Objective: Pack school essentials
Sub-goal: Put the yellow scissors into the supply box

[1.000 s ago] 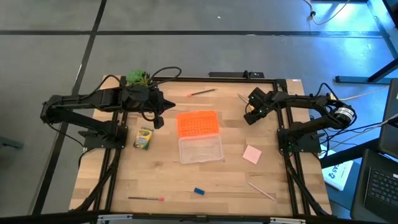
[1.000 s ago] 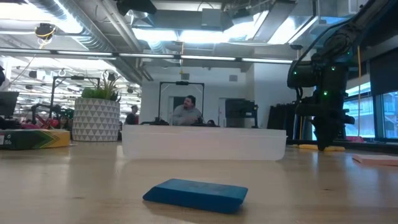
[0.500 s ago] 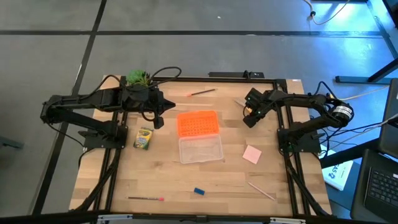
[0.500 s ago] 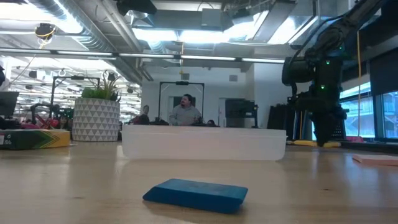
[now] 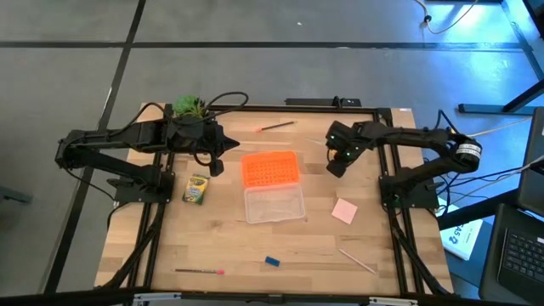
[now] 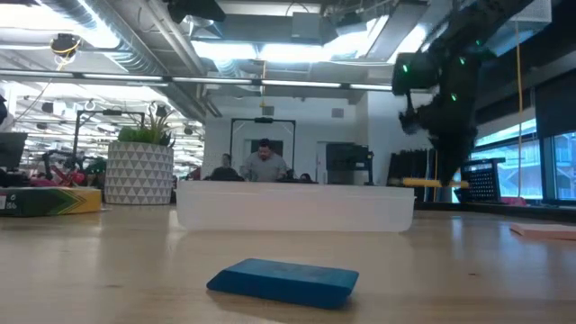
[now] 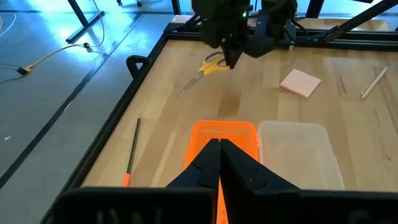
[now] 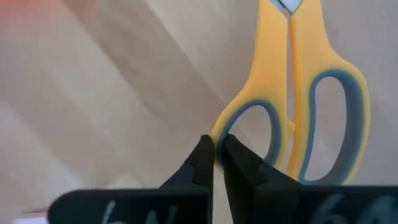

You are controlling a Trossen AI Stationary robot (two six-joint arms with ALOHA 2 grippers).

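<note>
My right pincer (image 5: 337,167) hangs above the far right part of the pale wooden table (image 5: 314,246), its two dark fingers (image 8: 208,163) pinched nearly together on the rim of one handle loop of the yellow-handled scissors with grey-blue inner rings (image 8: 305,106); seen from my left wrist, the scissors (image 7: 211,63) hang off the tabletop with their blades trailing toward the table's far edge. My left pincer (image 5: 218,168) waits over the far left part of the table, fingers pressed fully together with nothing between them, just beside the orange studded plastic lid (image 5: 270,168). Touching that lid on its near side sits the clear rectangular plastic box (image 5: 274,204). The yellow-green crayon box (image 5: 196,189) lies near the left rail, and the small potted green plant (image 5: 189,106) stands at the far left corner. A thin reddish pencil (image 5: 277,126) lies at the far edge. The pink square pad (image 5: 344,210) rests flat to the right of the clear box, well apart from it. Toward the near edge lie the tiny blue block (image 5: 272,261), a thin dark pencil with a pink end (image 5: 199,271) and a pale thin stick (image 5: 358,260).
</note>
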